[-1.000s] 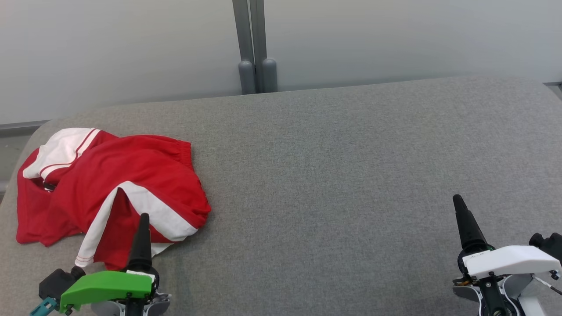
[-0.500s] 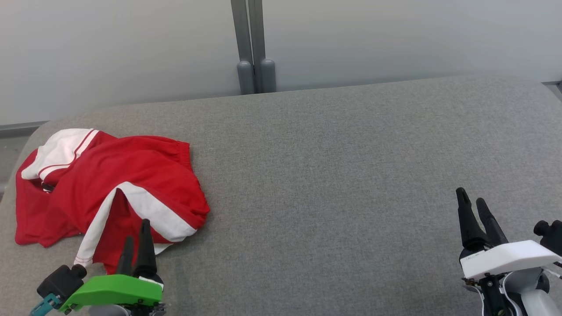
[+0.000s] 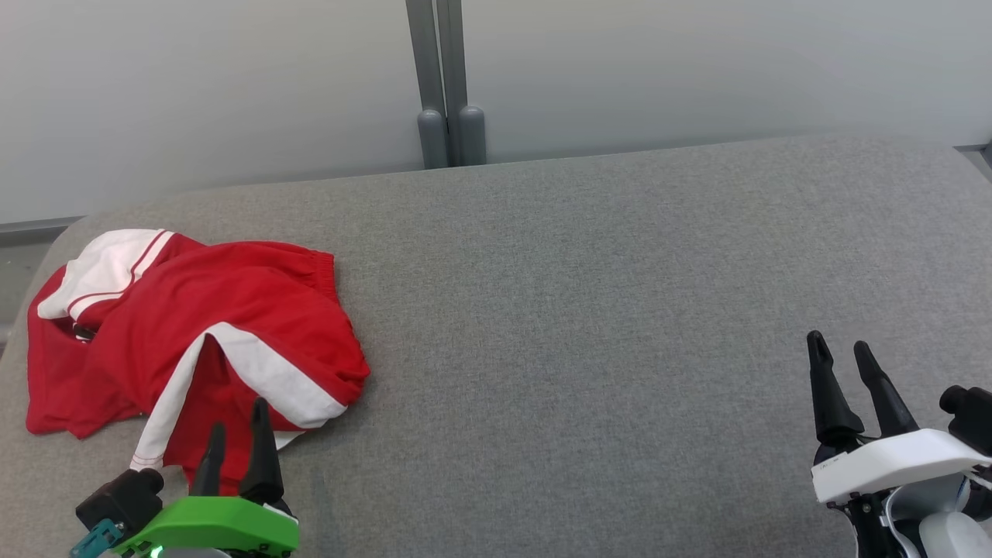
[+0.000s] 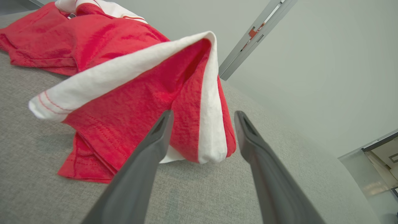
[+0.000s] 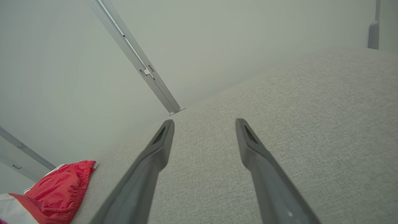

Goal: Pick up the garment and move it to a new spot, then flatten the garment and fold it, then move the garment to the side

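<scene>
The garment (image 3: 194,325) is a red piece with white bands, lying crumpled at the left end of the grey cushioned surface (image 3: 581,310). My left gripper (image 3: 236,418) stands open at the lower left, its fingertips just over the garment's near edge, nothing between them. Through the left wrist camera the garment (image 4: 140,81) rises in a red and white fold right beyond the open left gripper (image 4: 202,115). Far off at the lower right, my right gripper (image 3: 839,346) is open over bare fabric. From the right wrist, the garment (image 5: 59,189) shows at the bottom left, beyond the open right gripper (image 5: 203,123).
A pale wall (image 3: 697,70) with a grey vertical post (image 3: 442,77) runs behind the surface. The cushion's left end (image 3: 23,271) curves off just beyond the garment. Bare grey fabric stretches between the two grippers.
Both grippers have turned so that two spread fingers show instead of one. The left gripper has drawn back a little toward the bottom edge. The garment has not moved.
</scene>
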Motion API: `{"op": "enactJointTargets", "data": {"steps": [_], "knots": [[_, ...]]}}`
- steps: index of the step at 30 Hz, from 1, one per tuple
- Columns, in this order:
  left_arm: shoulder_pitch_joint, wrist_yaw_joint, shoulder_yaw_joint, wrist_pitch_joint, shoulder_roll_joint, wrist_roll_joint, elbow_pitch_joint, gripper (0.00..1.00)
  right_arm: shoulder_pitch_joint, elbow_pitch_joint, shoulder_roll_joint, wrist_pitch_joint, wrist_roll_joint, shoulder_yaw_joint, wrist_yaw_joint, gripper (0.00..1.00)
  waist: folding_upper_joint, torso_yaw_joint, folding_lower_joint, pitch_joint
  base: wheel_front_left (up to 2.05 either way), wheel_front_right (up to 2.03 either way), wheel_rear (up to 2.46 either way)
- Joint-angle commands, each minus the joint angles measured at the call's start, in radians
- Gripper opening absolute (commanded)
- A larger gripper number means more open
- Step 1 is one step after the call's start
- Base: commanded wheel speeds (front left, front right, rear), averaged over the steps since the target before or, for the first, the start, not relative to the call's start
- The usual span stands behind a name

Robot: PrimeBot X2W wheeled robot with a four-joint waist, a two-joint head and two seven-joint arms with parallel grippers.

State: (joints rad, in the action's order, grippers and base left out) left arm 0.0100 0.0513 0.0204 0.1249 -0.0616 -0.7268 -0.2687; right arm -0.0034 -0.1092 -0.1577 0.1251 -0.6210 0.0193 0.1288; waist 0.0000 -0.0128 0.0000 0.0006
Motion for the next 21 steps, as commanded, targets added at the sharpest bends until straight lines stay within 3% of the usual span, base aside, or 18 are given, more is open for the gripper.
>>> {"op": "enactJointTargets", "data": {"steps": [1,21], "knots": [[-0.002,-0.006,-0.004,0.012,-0.011,0.039,0.007,1.0,0.005,0.017,-0.012,0.011,0.033,-0.001,0.002,1.0,0.0,0.0,0.0,0.0,0.0,0.0,0.0],[-0.023,0.007,-0.021,0.062,-0.011,0.287,0.018,1.0,0.026,0.034,-0.039,0.061,0.242,0.003,0.003,1.0,0.0,0.003,0.0,-0.003,0.0,0.0,0.0]]}}
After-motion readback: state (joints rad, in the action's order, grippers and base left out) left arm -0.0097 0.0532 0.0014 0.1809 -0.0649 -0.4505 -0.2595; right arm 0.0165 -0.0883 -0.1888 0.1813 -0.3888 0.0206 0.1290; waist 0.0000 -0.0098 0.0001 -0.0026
